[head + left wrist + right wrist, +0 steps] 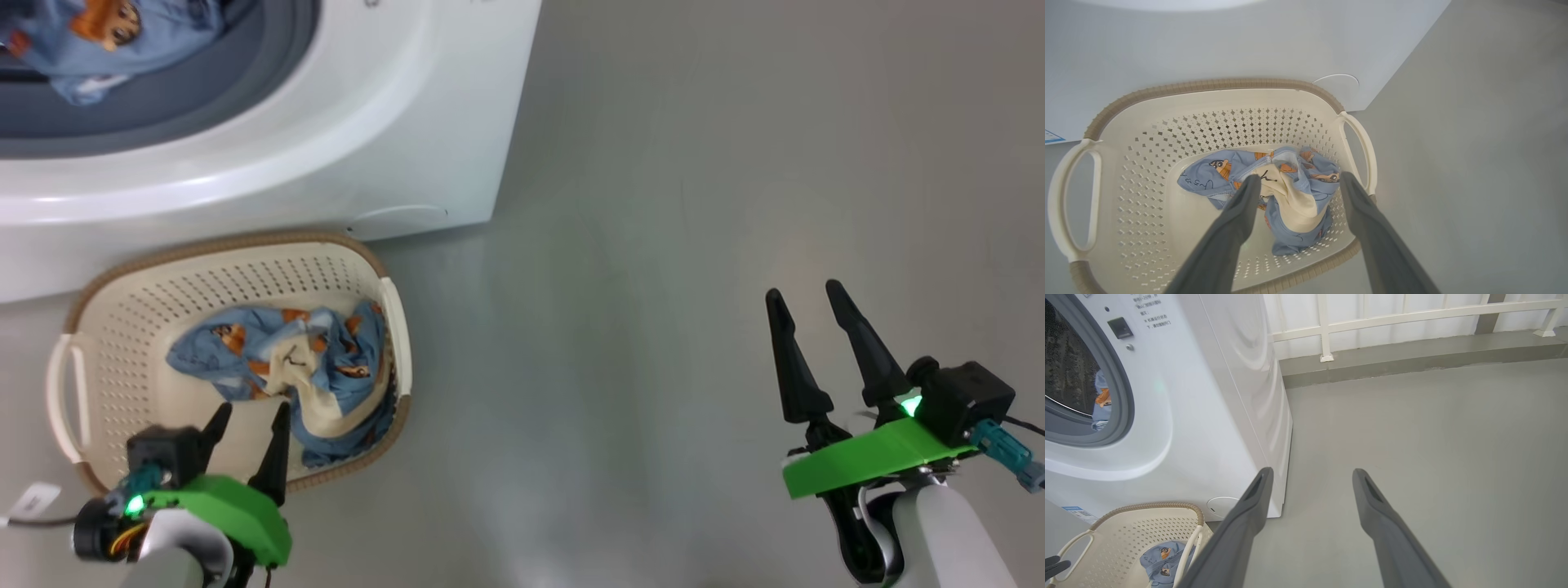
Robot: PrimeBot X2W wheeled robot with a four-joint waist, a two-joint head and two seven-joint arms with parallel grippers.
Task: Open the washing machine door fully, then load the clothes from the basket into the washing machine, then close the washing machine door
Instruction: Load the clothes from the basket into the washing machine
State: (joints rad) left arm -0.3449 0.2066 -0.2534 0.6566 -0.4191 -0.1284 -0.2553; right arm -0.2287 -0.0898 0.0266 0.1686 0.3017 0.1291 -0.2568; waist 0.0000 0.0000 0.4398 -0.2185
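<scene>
A cream perforated plastic basket (122, 327) stands on the smooth grey floor (653, 245) beside the white washing machine (367, 122). The left gripper (254, 408) and right gripper (802, 290) gape, empty.

small print (1149, 312) on washing machine (1208, 428), unreadable

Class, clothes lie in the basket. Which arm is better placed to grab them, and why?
Left. The left gripper, open, hangs over the basket, aimed at the clothes; the right gripper stands aside over the floor.
</scene>
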